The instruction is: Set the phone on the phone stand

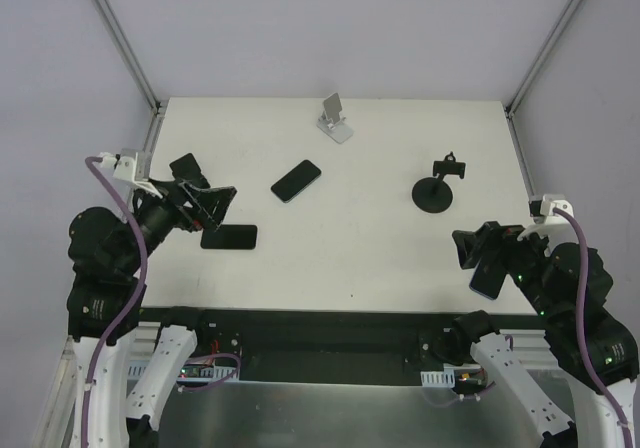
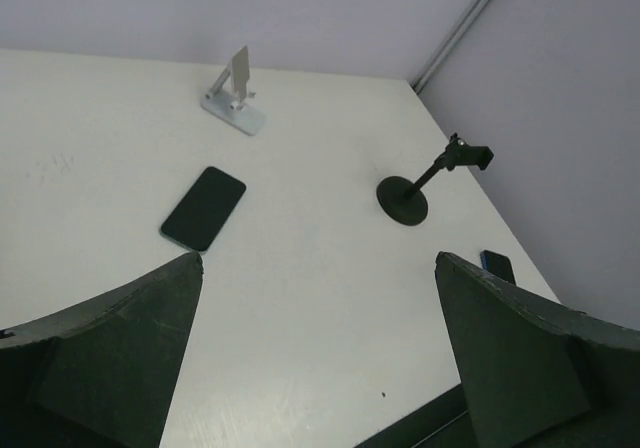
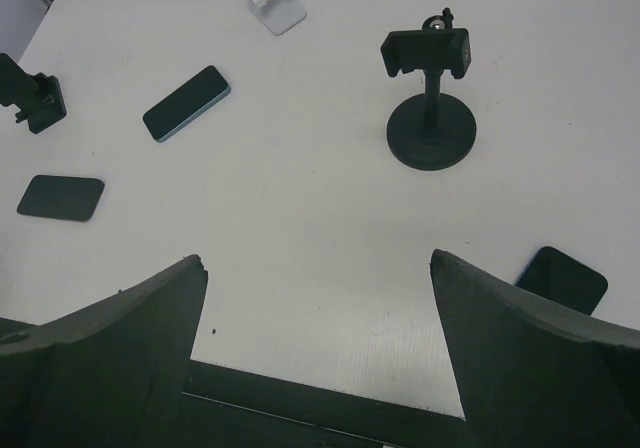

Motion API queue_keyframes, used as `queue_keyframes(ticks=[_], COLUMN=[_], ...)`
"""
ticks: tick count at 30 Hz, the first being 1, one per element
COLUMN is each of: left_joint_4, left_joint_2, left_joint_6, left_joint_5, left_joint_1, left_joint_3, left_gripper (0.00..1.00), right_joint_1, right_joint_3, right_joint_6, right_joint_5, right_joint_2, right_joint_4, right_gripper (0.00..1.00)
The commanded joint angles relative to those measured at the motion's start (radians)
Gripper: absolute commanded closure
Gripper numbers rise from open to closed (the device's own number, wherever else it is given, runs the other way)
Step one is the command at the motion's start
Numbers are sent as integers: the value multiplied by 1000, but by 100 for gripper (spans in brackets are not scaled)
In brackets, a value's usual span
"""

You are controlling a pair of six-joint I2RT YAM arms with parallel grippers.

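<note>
We see a white table (image 1: 380, 258). At its far middle stands a white folding stand (image 1: 335, 120), with a dark blue phone (image 1: 296, 180) nearer. A black clamp stand (image 1: 436, 190) stands right, a black phone (image 1: 229, 237) lies near left, and a third phone (image 3: 560, 280) lies near right.

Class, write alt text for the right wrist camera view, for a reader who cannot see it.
The open right gripper hangs over a white table, holding nothing. Ahead lie a dark phone, a black clamp stand and a white folding stand; a second phone lies far left, a third phone lower right.
</note>
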Motion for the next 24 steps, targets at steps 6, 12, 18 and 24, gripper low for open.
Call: queue_keyframes(ticks=[6, 12, 18, 24], left_joint_4=[-104, -196, -242, -245], left_joint_2=[97, 270, 445, 633], left_joint_6=[1, 96, 96, 28], left_joint_5=[-84, -238, -486, -514], left_joint_1=[10, 13, 105, 143], left_joint_3=[-40, -30, -33, 36], left_gripper=[1, 1, 1, 1], right_joint_1=[-4, -4, -4, -4], right_joint_3=[-14, -33, -39, -97], right_joint_6=[-17, -38, -29, -9], right_joint_5=[-26, -151, -239, -265], right_joint_2=[24, 40, 73, 43], right_joint_4=[84, 161, 161, 196], right_gripper=[4, 4, 4, 4])
